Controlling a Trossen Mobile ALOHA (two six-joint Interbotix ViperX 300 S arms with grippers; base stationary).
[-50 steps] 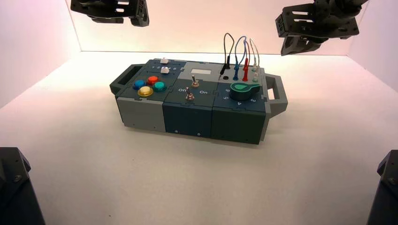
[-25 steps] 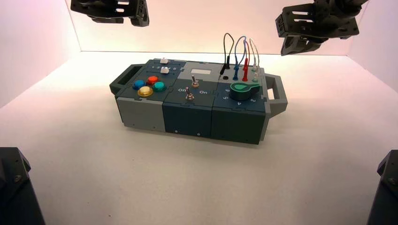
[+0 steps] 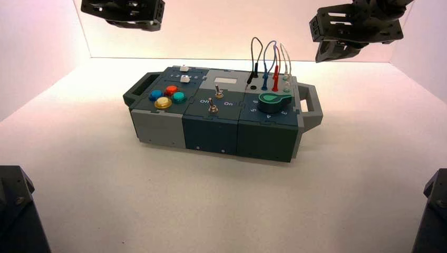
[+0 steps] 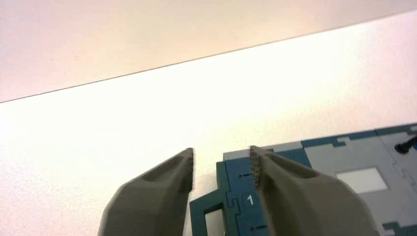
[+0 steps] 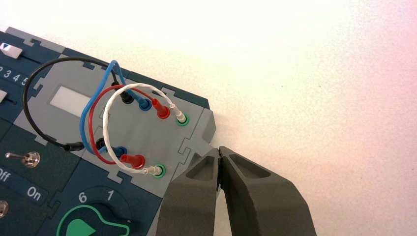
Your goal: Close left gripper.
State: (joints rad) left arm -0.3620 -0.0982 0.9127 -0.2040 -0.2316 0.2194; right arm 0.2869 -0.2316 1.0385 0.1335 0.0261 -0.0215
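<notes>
Left gripper (image 3: 124,11) hangs high at the far left, above and behind the box's left end, touching nothing. In the left wrist view (image 4: 221,167) its two grey fingers (image 4: 152,196) stand a narrow gap apart, tips not meeting, nothing between them. Under the gap shows the box's far-left corner, with a slider track marked "1" (image 4: 250,199) and the cut-out of the left handle (image 4: 209,216); open white floor lies all around that edge.

Box (image 3: 211,132) sits mid-table, slightly turned, with wide bare table (image 3: 221,211) in front and on both sides. Left handle (image 3: 138,89) sticks out past the grey end. Next come four round buttons: blue (image 3: 155,95), red (image 3: 171,89), yellow (image 3: 163,102), green (image 3: 179,96). Behind them are two white slider caps (image 3: 184,74). The middle block has two toggle switches (image 3: 213,108) with On lettering. A pale display window (image 3: 226,81) sits behind. The right block carries a green knob (image 3: 274,101) and looped black, blue, red and white wires (image 3: 269,58) plugged into sockets. Right handle (image 3: 312,105) juts out at the far right edge.

Right gripper (image 3: 342,31) hangs high at the far right, above and behind the wires. The right wrist view (image 5: 219,164) shows its fingertips pressed together, empty, over the box's corner by the green sockets (image 5: 158,170).
</notes>
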